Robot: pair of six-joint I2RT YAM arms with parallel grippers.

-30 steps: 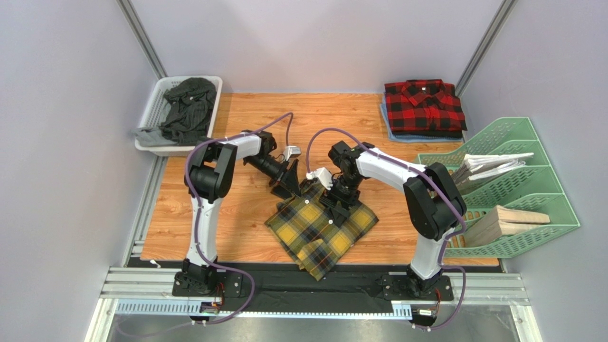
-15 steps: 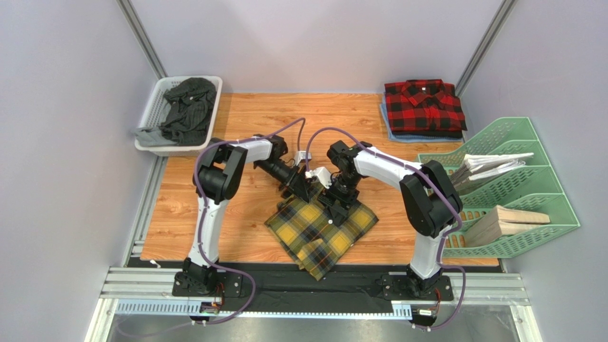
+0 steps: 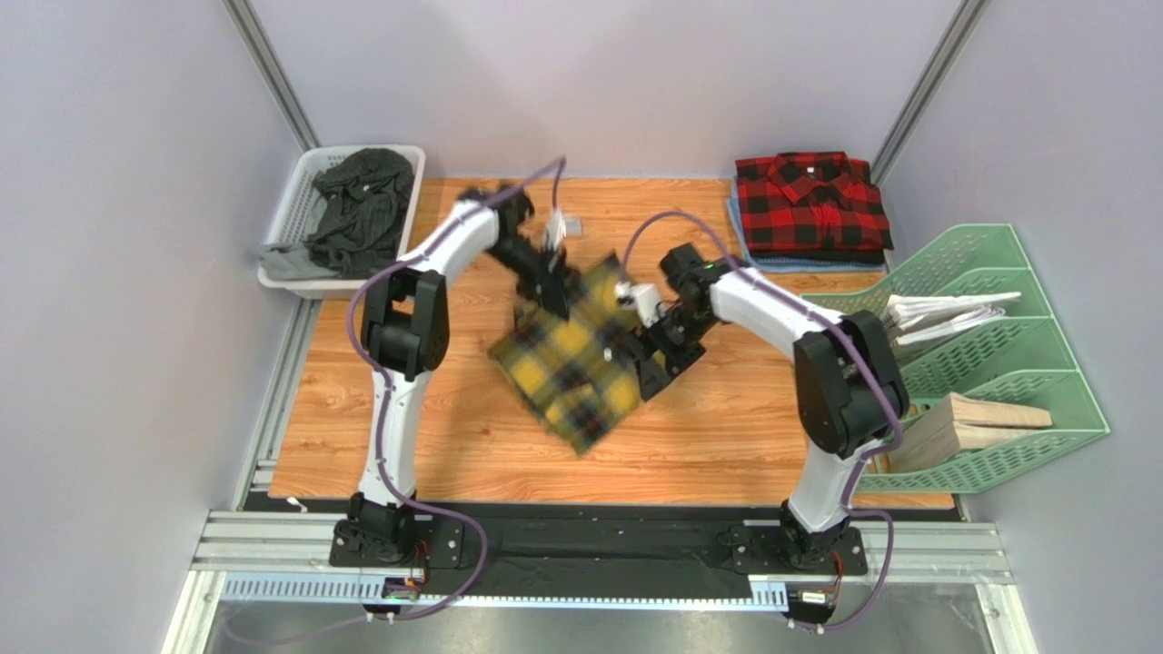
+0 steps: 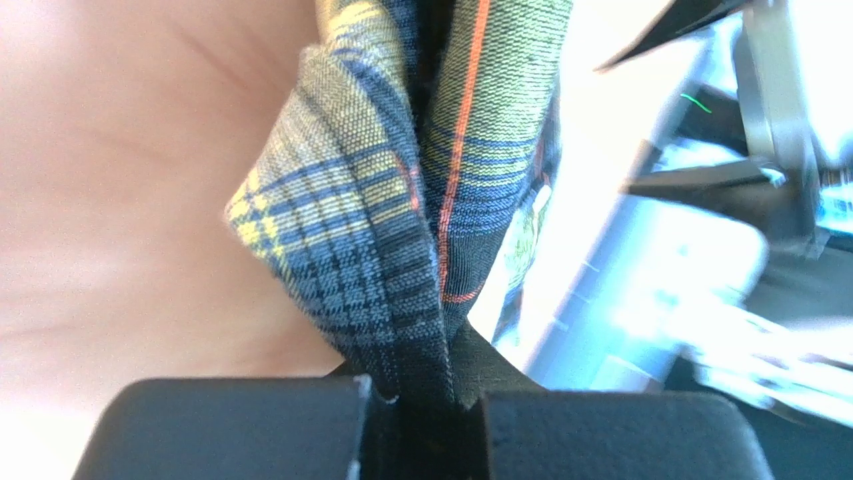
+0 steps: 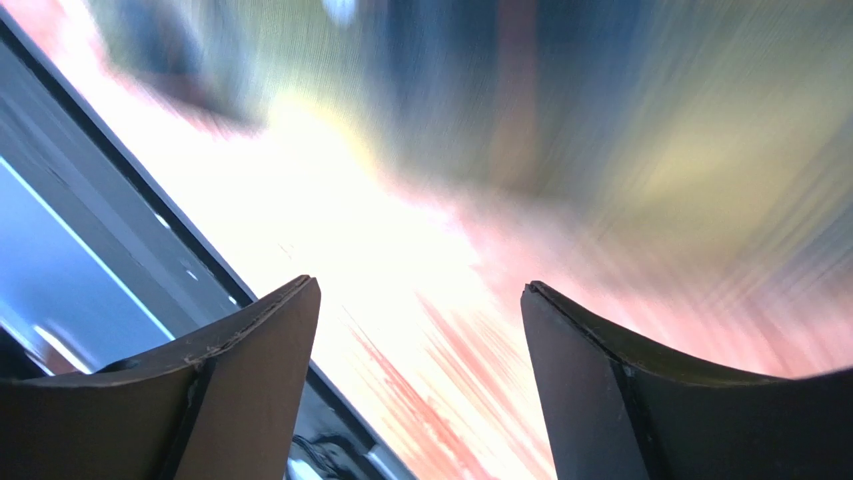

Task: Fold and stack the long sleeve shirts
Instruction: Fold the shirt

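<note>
1. The wooden table (image 3: pixel 442 410) is carrying a yellow plaid shirt (image 3: pixel 580 361) over its middle; blur is hiding whether the shirt is touching the boards.
2. A folded red plaid shirt (image 3: pixel 811 205) is lying behind and right of the yellow plaid shirt, on a blue cloth (image 3: pixel 765 259).
3. A white basket (image 3: pixel 290 218) of dark clothes (image 3: pixel 358 198) is sitting behind and left of the yellow plaid shirt, overhanging the table's edge.
4. A green rack (image 3: pixel 1003 266) is standing right of the yellow plaid shirt.

The yellow shirt (image 3: pixel 573 361) bears dark green-black checks — the red shirt (image 3: pixel 811 205) black checks.
</note>
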